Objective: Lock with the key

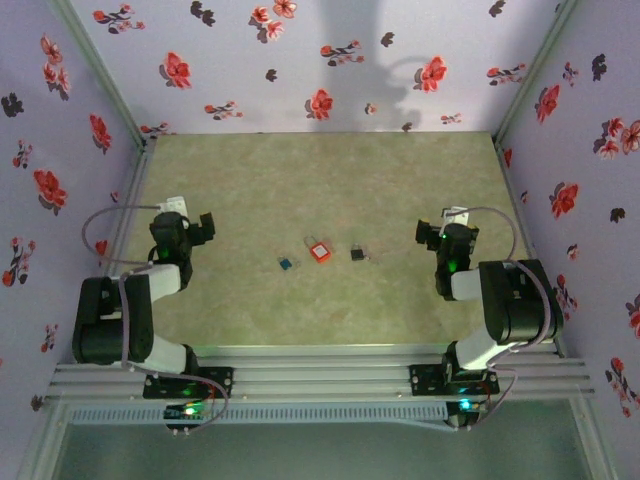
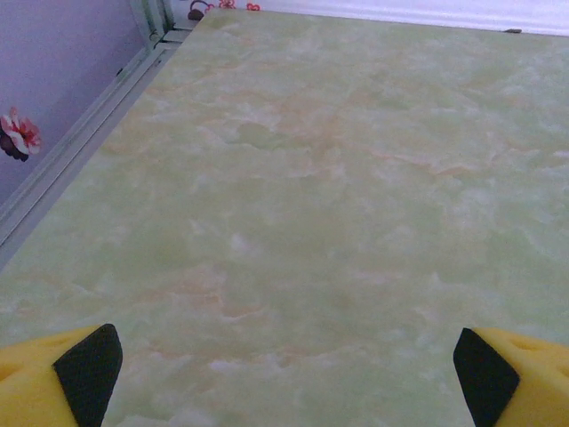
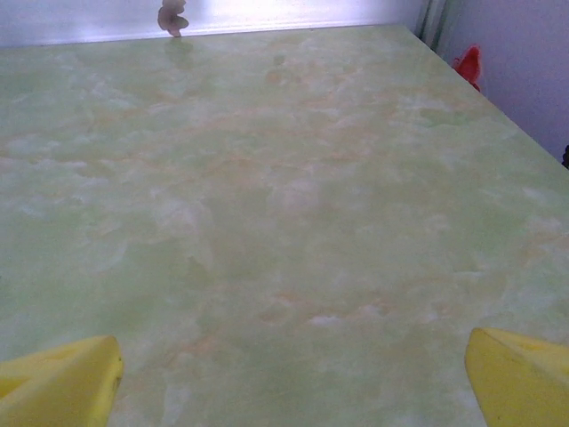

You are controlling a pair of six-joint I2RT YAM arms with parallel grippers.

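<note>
A small red padlock (image 1: pixel 319 250) lies in the middle of the green marbled table. Just right of it lies a small black padlock with a key at its side. My left gripper (image 1: pixel 203 228) hovers well to the left of the padlock, open and empty. My right gripper (image 1: pixel 432 234) hangs to the right of the key, also open and empty. In the left wrist view the left gripper (image 2: pixel 284 378) spreads wide over bare table, yellow fingertips (image 2: pixel 80 374) at the bottom corners. The right gripper (image 3: pixel 293 378) stands just as wide in the right wrist view, with nothing between its yellow fingertips (image 3: pixel 516 378).
A small blue padlock (image 1: pixel 287 264) lies left of the red padlock. Floral walls (image 1: pixel 300 60) enclose the table on three sides. An aluminium rail (image 1: pixel 320 375) carries both arm bases at the near edge.
</note>
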